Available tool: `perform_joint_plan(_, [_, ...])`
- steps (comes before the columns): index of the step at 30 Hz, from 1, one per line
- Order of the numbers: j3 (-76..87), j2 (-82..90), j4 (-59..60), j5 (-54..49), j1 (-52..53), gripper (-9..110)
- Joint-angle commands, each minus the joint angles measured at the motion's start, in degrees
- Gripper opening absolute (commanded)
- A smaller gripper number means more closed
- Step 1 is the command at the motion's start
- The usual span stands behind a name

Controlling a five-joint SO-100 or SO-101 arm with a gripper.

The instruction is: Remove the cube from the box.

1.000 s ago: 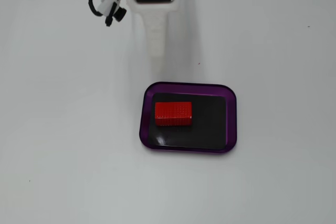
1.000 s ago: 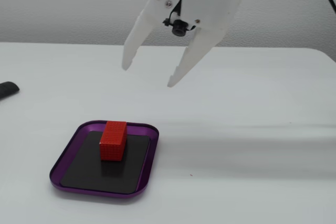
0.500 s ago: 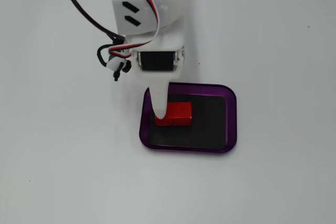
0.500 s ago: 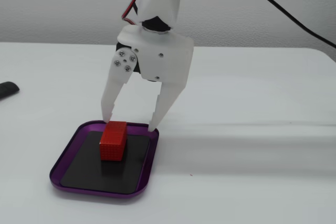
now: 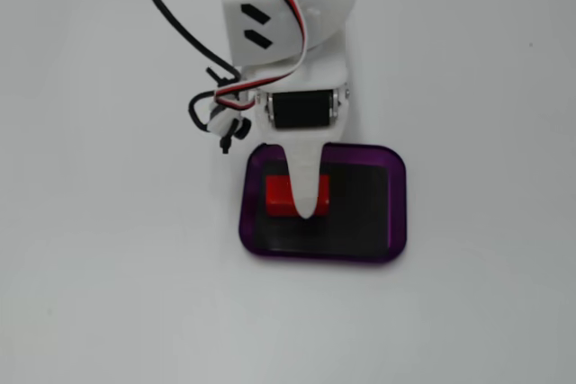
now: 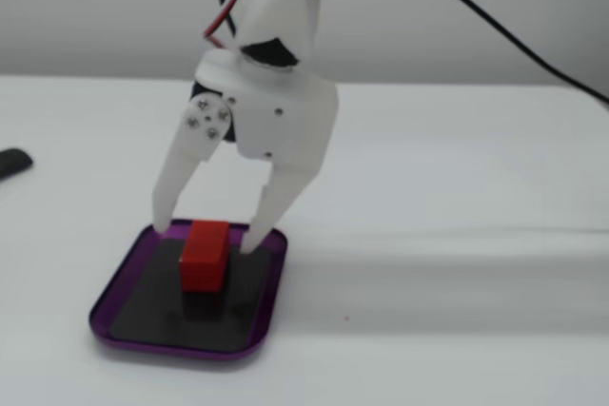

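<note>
— Where the purple box (image 6: 271, 273) sits at lower left of a fixed view, what lies in it?

— The red cube (image 6: 204, 255), on the black base. From above, the cube (image 5: 279, 195) shows left of centre in the box (image 5: 396, 200).

— And the claw?

— The gripper (image 6: 207, 233) is spread wide, one white finger (image 6: 174, 187) at each side of the cube, neither visibly touching it.
</note>
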Motion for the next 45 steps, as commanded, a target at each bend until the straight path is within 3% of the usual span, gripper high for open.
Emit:
perform_joint_plan(1, [-1.85, 0.53, -2.20, 0.35, -0.44, 21])
perform_joint_plan(19, [-0.44, -5.45, -6.24, 0.26, -0.35, 20])
perform_joint_plan(27, [-0.53, -5.19, -6.24, 0.18, -0.44, 0])
perform_joint_plan(34, [-0.70, -4.57, -5.27, -0.26, -0.44, 0])
perform_joint_plan(45, [-10.72, 13.10, 13.18, -0.18, -0.53, 0])
